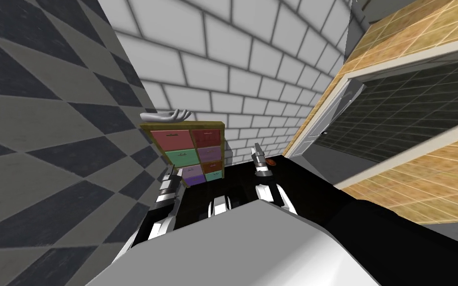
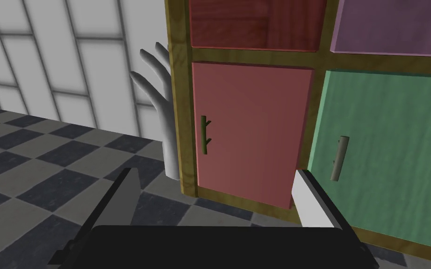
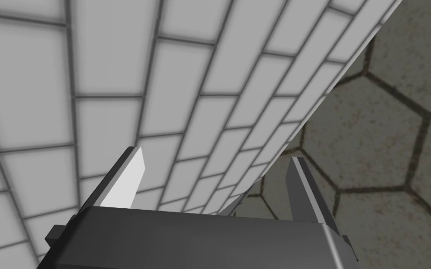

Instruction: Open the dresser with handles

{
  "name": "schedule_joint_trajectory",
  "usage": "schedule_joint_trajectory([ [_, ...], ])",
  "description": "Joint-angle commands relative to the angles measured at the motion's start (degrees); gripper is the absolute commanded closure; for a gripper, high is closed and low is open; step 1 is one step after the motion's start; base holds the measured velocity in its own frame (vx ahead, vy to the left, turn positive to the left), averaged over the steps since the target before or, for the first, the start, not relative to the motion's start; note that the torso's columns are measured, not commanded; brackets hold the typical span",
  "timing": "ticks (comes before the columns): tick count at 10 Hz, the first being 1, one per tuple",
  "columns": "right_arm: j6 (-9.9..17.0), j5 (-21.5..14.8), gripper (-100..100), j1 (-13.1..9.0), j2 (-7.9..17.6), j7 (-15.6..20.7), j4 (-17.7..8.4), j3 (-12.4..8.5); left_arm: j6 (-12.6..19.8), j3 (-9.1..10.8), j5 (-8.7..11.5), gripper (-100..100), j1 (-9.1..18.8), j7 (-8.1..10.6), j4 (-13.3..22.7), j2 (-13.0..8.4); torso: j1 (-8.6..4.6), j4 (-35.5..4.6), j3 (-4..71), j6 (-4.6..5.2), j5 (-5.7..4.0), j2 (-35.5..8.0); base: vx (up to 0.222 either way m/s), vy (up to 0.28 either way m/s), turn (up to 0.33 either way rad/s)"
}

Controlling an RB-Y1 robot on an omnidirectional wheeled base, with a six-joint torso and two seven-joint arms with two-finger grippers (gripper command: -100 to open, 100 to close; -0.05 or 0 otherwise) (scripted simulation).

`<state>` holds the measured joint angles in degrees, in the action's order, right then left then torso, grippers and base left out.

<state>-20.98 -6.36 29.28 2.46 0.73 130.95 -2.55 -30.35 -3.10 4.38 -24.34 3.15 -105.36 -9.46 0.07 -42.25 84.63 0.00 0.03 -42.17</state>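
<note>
Head view: dresser [image 1: 189,153] stands against the white tiled wall [image 1: 253,64], olive frame, coloured fronts in two columns. Grey hand figure [image 1: 166,116] lies on the dresser's top. Left gripper [image 1: 170,173] is just at the dresser's lower left corner, low in front of it. Right gripper [image 1: 258,150] is off to the dresser's right, well apart from it. Small orange thing [image 1: 271,162] sits further right of the dresser, too small to tell what. Checkered wall [image 1: 34,124] is on the dresser's left.

Left wrist view, rolled: left gripper [image 2: 214,175] is spread wide, nothing between the fingers [image 2: 126,194], and not touching the dresser [image 2: 182,116]. It faces the pink front [image 2: 252,135], with that front's thin handle [image 2: 204,135] on the side nearest the dresser's top. Green front [image 2: 387,154] with its handle [image 2: 339,159] is next to the pink one. Red front [image 2: 256,23] and purple front [image 2: 392,25] are in the other column. Pink front seems to stand a little proud of the frame; can't tell if it's pulled out. Hand figure [image 2: 161,107] shows past the dresser's top edge.

Right wrist view: right gripper [image 3: 214,173] is spread apart too, empty.
</note>
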Motion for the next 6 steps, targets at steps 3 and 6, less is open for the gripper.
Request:
schedule_joint_trajectory([
  [3,0.0,0.0,0,0.0,0.0,0.0,0.0,0.0,-2.76,0.18,-0.42,-100,1.11,-0.38,6.5,0.28,-0.12,-0.04,-0.09,0.0,-0.04,-0.14,0.151,-0.099,-0.016],
  [6,0.0,0.0,0,0.0,-0.01,0.0,0.0,0.0,-4.26,0.27,-0.68,-100,1.69,-0.6,10.1,0.36,-0.04,-0.04,-0.08,0.0,-0.02,-0.14,0.147,-0.107,-0.015],
])
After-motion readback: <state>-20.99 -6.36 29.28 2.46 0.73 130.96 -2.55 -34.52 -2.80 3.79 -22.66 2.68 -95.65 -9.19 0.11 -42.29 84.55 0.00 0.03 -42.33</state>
